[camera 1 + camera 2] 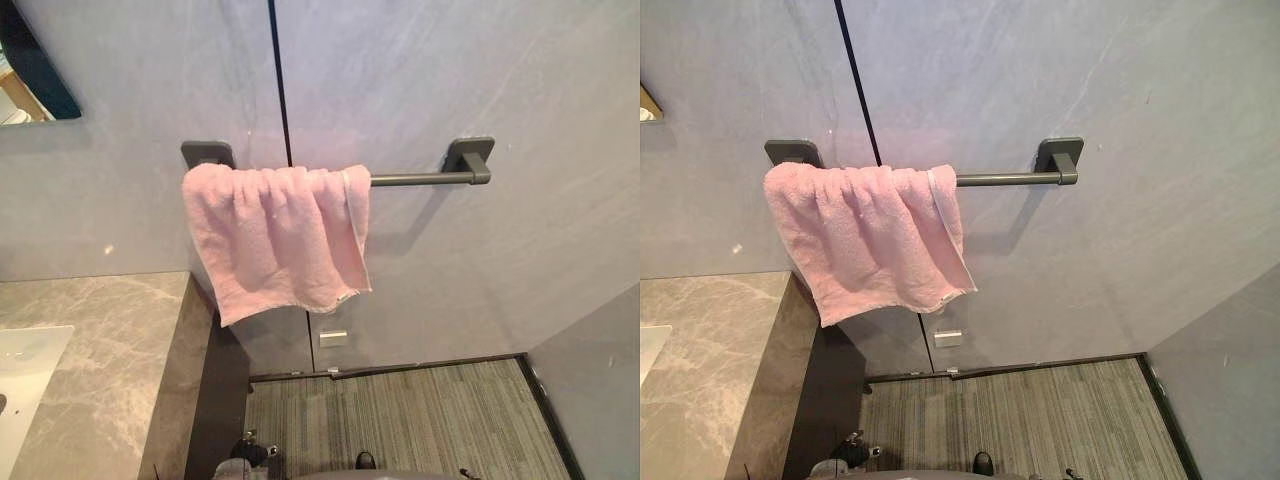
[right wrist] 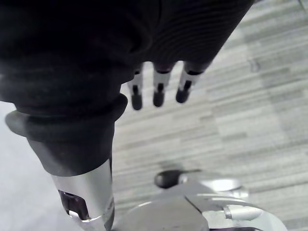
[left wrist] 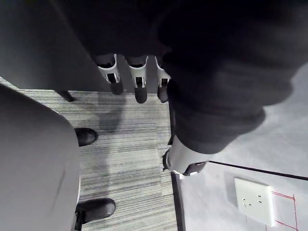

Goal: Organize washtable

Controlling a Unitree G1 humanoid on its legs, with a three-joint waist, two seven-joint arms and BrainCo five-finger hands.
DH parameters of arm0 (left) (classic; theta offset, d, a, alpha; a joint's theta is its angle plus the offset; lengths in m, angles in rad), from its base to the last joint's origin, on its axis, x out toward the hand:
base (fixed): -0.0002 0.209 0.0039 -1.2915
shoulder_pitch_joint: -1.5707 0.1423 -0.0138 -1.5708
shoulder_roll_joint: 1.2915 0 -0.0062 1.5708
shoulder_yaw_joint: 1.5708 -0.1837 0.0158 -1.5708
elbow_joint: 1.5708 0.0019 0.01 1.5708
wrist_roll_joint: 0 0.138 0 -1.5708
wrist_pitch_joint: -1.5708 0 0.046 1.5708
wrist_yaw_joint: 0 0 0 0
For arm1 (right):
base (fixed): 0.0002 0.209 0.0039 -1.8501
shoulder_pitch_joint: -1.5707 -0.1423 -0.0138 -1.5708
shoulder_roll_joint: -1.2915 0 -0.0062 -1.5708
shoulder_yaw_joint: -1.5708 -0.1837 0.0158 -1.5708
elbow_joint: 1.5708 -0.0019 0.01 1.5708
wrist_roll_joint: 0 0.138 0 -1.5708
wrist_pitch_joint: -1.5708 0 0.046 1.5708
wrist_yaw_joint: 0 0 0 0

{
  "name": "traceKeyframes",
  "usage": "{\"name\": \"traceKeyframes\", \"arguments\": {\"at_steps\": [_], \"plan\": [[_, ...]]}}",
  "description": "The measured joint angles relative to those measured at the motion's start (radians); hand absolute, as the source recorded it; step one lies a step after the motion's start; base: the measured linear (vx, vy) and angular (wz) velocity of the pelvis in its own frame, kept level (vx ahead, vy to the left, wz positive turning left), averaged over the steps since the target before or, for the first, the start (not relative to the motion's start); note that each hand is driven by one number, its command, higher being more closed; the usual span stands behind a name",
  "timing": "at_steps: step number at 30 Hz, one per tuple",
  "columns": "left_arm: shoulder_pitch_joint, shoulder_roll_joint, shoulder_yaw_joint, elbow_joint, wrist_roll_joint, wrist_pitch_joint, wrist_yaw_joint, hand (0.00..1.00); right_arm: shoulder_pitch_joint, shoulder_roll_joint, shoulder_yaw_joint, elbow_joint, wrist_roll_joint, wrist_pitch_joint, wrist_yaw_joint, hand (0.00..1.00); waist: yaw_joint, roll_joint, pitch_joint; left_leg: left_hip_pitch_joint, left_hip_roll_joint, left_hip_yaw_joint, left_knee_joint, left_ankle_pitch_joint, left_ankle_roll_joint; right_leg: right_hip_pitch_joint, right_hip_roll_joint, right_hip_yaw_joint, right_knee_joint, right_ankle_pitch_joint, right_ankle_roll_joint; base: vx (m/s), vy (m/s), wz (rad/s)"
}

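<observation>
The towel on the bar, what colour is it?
Pink. The towel shows best in the left eye view.

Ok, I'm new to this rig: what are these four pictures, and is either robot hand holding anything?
The first two come from the robot's head camera, two eyes side by side. They show a pink towel bunched at the left end of a dark wall bar, with a stone counter and white sink at lower left. The other two come from wrist cameras: the left robot hand and right robot hand hang over the striped floor, fingers relaxed, holding nothing.
</observation>
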Motion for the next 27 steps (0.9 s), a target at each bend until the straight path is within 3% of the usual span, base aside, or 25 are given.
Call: {"name": "traceKeyframes", "arguments": {"at_steps": [5,8,10,14,16,19,27], "plan": [[0.01,0.006,-0.085,-0.05,-0.002,-0.016,0.036,0.0,0.002,-0.006,0.061,-0.044,0.011,-0.007,-0.009,0.0,0.001,-0.002,0.001,-0.008,-0.001,-0.006,0.0,-0.001,0.0,-0.001,-0.001,-0.003,0.0,0.001,-0.002,0.0,0.0,0.01],[0.083,0.014,-0.187,-0.307,-0.002,-0.016,0.049,0.0,0.055,-0.008,0.167,-0.265,0.042,-0.01,-0.029,0.0,0.002,-0.005,0.001,-0.029,-0.001,-0.01,0.004,-0.001,0.0,-0.022,-0.002,-0.003,0.0,0.004,-0.005,0.0,0.0,0.0],[0.163,0.011,-0.224,-0.629,0.002,-0.035,0.045,0.0,0.096,0.015,0.214,-0.526,0.052,-0.037,-0.042,0.0,0.004,-0.006,0.002,-0.052,-0.002,-0.01,0.011,-0.001,0.0,-0.04,-0.002,0.0,0.0,0.012,-0.01,0.0,0.004,-0.02],[0.2,-0.019,-0.23,-0.91,0.042,-0.081,0.04,0.0,0.12,0.048,0.235,-0.8,0.052,-0.097,-0.043,0.0,0.019,0.001,0.001,-0.053,-0.002,-0.01,0.012,-0.001,0.0,-0.04,-0.001,-0.001,0.0,0.014,-0.012,0.0,0.0,0.0],[0.229,-0.057,-0.218,-1.076,0.055,-0.082,0.041,0.0,0.143,0.066,0.242,-0.958,0.052,-0.099,-0.037,0.0,0.031,0.002,0.001,-0.059,-0.002,-0.01,0.017,-0.003,0.003,-0.044,0.0,-0.002,0.0,0.014,-0.012,0.0,0.0,0.0],[0.301,-0.098,-0.192,-1.31,0.11,-0.104,0.065,0.0,0.196,0.084,0.281,-1.177,0.088,-0.141,-0.002,0.0,0.032,0.002,0.001,-0.077,-0.003,-0.011,0.035,-0.005,0.007,-0.052,-0.002,-0.004,0.001,0.014,-0.012,0.0,0.006,0.01],[0.338,-0.105,-0.135,-1.585,0.183,-0.139,0.218,0.0,0.229,0.087,0.352,-1.372,0.206,-0.192,0.017,0.0,0.034,0.006,-0.001,-0.071,-0.002,-0.027,0.045,-0.005,0.008,-0.033,-0.003,-0.025,0.001,0.014,-0.012,-0.03,0.008,0.07]]}}
